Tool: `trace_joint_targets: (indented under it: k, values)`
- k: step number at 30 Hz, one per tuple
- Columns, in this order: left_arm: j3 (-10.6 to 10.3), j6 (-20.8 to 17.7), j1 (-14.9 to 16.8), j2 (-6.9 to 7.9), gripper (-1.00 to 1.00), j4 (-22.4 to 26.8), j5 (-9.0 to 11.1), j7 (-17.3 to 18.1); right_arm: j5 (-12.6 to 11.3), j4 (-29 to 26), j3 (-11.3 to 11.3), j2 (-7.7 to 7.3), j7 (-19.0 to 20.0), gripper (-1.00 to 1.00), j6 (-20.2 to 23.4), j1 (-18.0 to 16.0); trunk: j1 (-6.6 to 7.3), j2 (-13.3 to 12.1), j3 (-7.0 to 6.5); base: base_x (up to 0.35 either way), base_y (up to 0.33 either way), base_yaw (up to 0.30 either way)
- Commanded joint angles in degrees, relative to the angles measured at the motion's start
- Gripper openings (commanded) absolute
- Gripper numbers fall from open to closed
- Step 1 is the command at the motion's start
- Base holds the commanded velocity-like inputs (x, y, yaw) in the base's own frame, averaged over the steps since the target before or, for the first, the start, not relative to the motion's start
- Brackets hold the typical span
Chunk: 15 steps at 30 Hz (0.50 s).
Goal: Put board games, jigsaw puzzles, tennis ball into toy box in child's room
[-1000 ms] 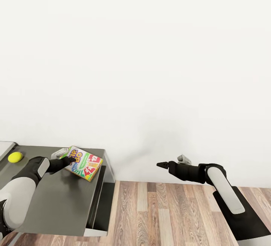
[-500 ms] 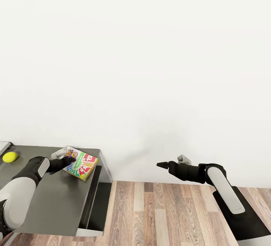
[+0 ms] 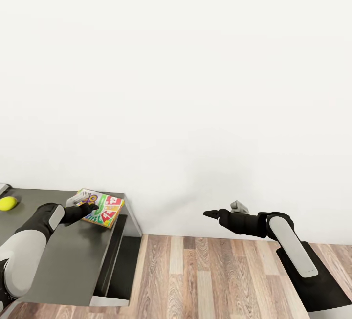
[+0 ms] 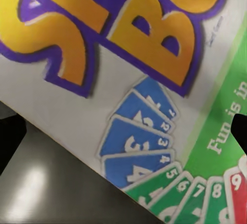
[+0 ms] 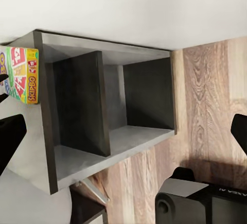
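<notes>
The left gripper is pinching 1 thin white-green cartoon-printed board game box at the grey counter's end, while the right gripper, spread wide, is hanging empty. The yellow-green tennis ball is lying on the counter, unboxed.

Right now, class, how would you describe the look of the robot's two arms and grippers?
Both arms match: a rounded pale grey forearm shell, then a black wrist narrowing to a black gripper. The left gripper has slim dark fingers. The right gripper ends in pointed black fingers, with a small grey block on its wrist. No cables or markings show.
</notes>
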State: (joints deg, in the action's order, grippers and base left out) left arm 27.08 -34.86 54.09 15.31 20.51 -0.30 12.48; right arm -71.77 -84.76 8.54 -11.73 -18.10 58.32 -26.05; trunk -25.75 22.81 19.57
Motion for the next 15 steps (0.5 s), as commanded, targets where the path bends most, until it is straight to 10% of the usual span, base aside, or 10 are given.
trace_joint_targets:
  k: [1, 15]
  values:
    - [0.33, -0.38, 0.05, -0.02, 1.00, 0.06, -0.05, 0.18, -0.57, -0.06, 0.08, -0.05, -0.57, 1.00, 0.04, -0.05, -0.03, 0.11, 0.10, 0.000, -0.097, 0.000]
    - [0.34, -0.38, 0.05, 0.25, 1.00, 0.06, -0.05, 0.18, -0.57, -0.06, 0.07, -0.05, -0.60, 1.00, 0.04, -0.05, -0.03, 0.11, 0.10, -0.043, 0.059, 0.000]
